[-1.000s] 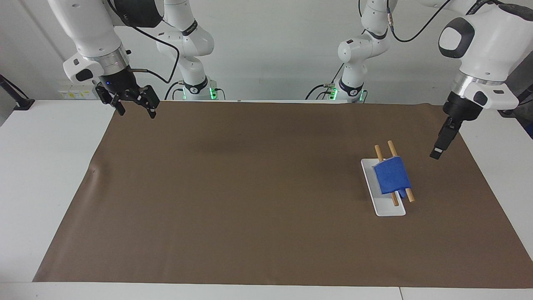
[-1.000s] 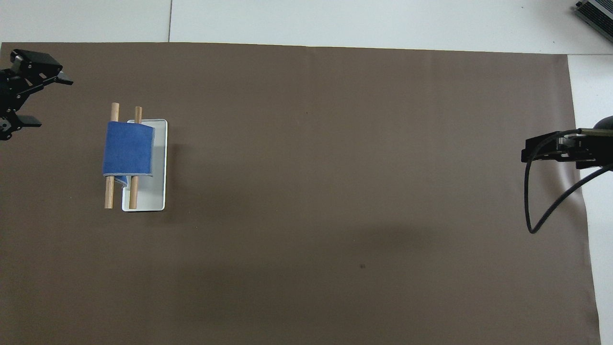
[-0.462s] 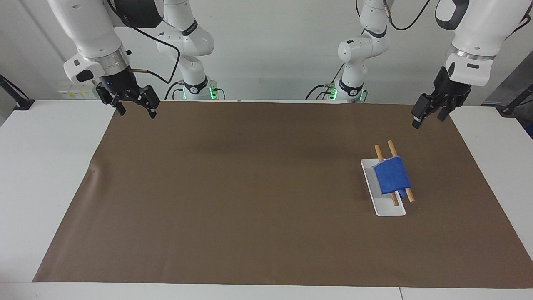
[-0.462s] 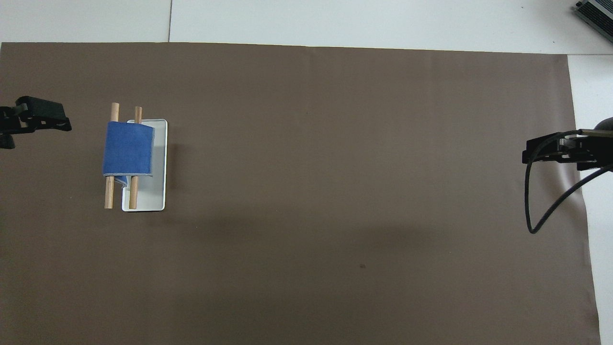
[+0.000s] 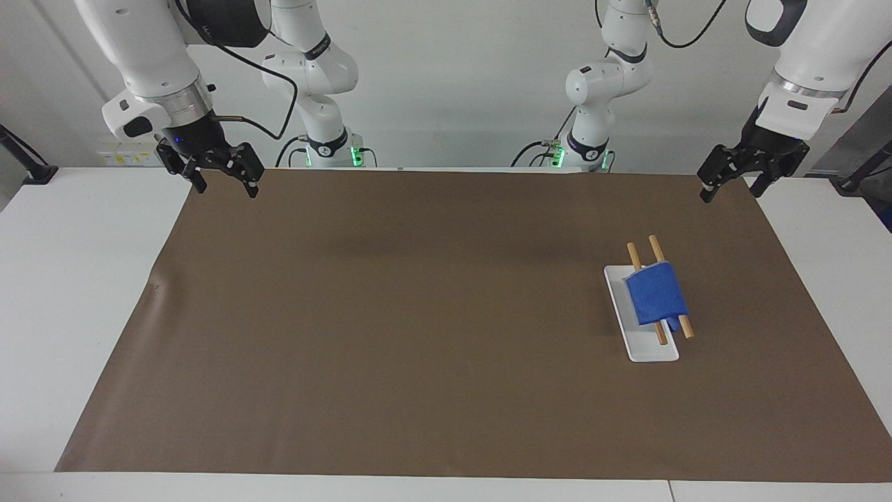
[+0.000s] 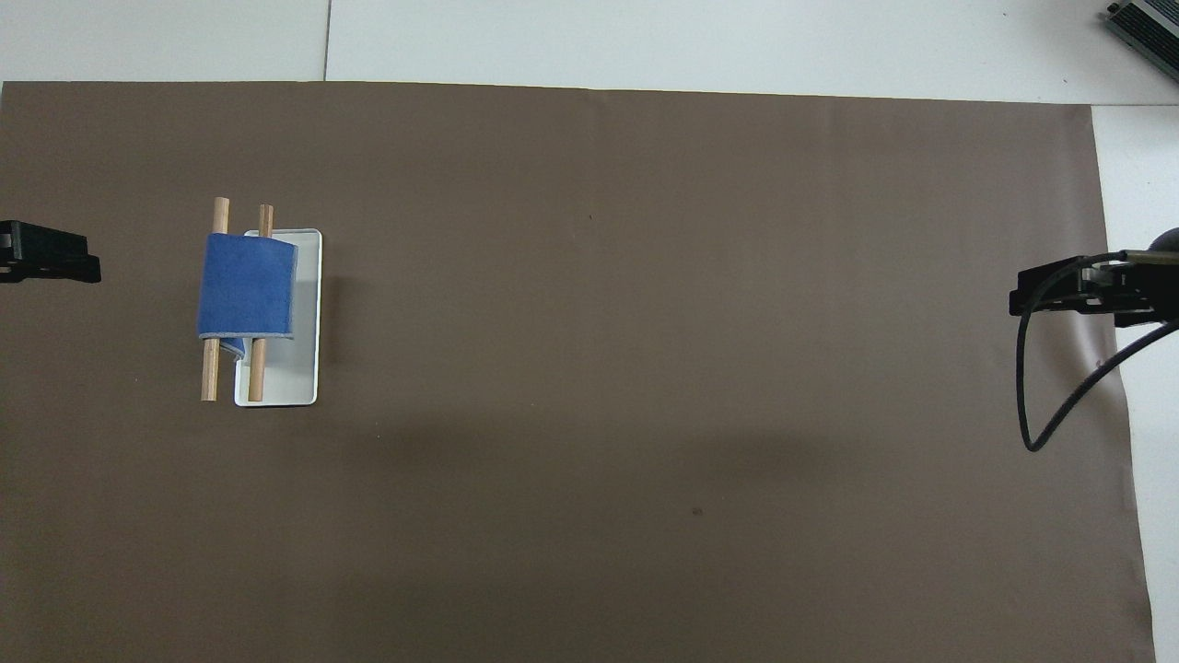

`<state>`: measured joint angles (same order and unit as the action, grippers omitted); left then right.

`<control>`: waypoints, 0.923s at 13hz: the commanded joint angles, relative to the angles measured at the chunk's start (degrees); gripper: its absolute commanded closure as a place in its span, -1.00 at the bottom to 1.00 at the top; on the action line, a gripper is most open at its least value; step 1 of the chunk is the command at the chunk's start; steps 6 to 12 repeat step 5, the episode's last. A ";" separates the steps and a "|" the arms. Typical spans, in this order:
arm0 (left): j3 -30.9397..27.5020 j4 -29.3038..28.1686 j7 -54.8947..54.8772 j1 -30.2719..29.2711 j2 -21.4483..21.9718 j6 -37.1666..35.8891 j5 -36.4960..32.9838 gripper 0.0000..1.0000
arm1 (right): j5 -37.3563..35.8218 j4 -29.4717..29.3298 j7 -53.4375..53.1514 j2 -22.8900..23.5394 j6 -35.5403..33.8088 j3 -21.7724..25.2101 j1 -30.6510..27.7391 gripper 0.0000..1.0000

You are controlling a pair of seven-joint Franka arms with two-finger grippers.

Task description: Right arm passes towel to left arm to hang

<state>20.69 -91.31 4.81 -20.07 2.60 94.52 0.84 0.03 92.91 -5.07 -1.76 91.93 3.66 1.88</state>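
The blue towel hangs draped over two wooden rods of a small rack with a white base, toward the left arm's end of the table. In the overhead view the towel covers the middle of both rods. My left gripper is open and empty, raised over the mat's edge, apart from the rack. Only its tip shows in the overhead view. My right gripper is open and empty, waiting over the mat's edge at the right arm's end, and shows in the overhead view.
A brown mat covers most of the white table. A black cable loops down from the right wrist. A grey device sits at the right arm's end of the table, on the side away from the robots.
My left gripper has shifted a little over the mat's edge, turning its fingers. The towel and the right arm have hardly moved.
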 commanded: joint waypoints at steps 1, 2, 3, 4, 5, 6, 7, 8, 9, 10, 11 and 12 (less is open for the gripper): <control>0.15 -1.33 -0.85 -0.32 1.80 -1.43 -1.02 -1.00 | -1.35 0.43 1.90 -0.70 -1.05 0.04 -0.04 -1.00; 0.23 -1.42 -0.85 -0.32 1.80 -2.31 -1.02 -1.00 | -1.70 0.69 1.99 -0.79 -1.14 -0.05 0.14 -1.00; 0.15 -1.33 -0.94 -0.32 1.80 -2.23 -0.93 -1.00 | -2.75 0.61 1.99 -0.79 -1.05 -0.40 0.14 -1.00; 0.14 -1.42 -0.94 -0.32 1.88 -2.23 -0.93 -1.00 | -2.84 0.35 2.08 -0.61 -0.97 -0.40 0.05 -1.00; 0.14 -1.51 -0.94 -0.32 1.89 -2.15 -0.93 -1.00 | -2.93 0.26 2.69 -0.61 -1.05 -0.40 0.05 -1.00; 0.14 -1.51 -0.94 -0.32 1.89 -2.15 -0.93 -1.00 | -2.93 0.26 2.69 -0.61 -1.05 -0.40 0.05 -1.00; 0.14 -1.51 -0.94 -0.32 1.89 -2.15 -0.93 -1.00 | -2.93 0.26 2.69 -0.61 -1.05 -0.40 0.05 -1.00; 0.14 -1.51 -0.94 -0.32 1.89 -2.15 -0.93 -1.00 | -2.93 0.26 2.69 -0.61 -1.05 -0.40 0.05 -1.00; 0.14 -1.51 -0.94 -0.32 1.89 -2.15 -0.93 -1.00 | -2.93 0.26 2.69 -0.61 -1.05 -0.40 0.05 -1.00; 0.14 -1.51 -0.94 -0.32 1.89 -2.15 -0.93 -1.00 | -2.93 0.26 2.69 -0.61 -1.05 -0.40 0.05 -1.00; 0.14 -1.51 -0.94 -0.32 1.89 -2.15 -0.93 -1.00 | -2.93 0.26 2.69 -0.61 -1.05 -0.40 0.05 -1.00; 0.14 -1.51 -0.94 -0.32 1.89 -2.15 -0.93 -1.00 | -2.93 0.26 2.69 -0.61 -1.05 -0.40 0.05 -1.00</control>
